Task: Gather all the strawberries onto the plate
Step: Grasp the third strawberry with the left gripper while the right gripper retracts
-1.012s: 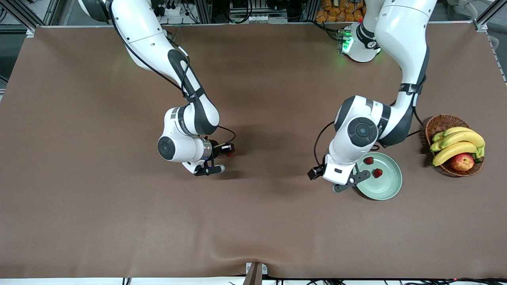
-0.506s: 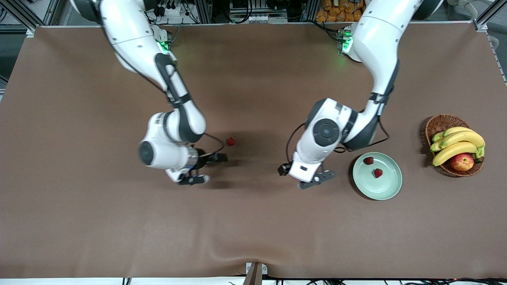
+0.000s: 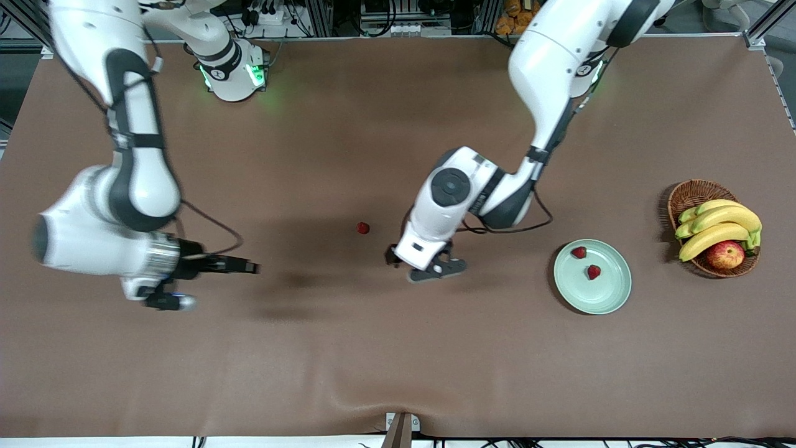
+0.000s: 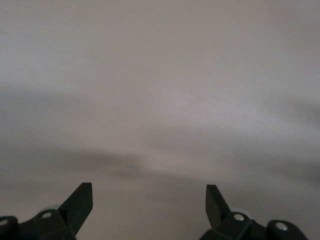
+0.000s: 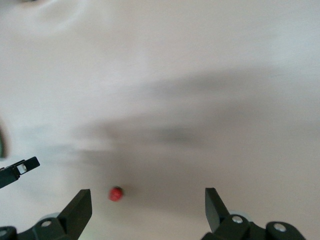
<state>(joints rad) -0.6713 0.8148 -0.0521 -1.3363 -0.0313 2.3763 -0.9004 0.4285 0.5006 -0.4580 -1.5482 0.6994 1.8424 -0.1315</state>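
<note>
Two small red strawberries lie in the round pale mint-green plate, well apart from both claws. The third small red strawberry sits alone on the brown table, just beside the left gripper, whose jaws stand wide and empty, probably ready to straddle it. The right gripper, also spread wide and empty, hangs over bare table toward its own end, leaving room.
</note>
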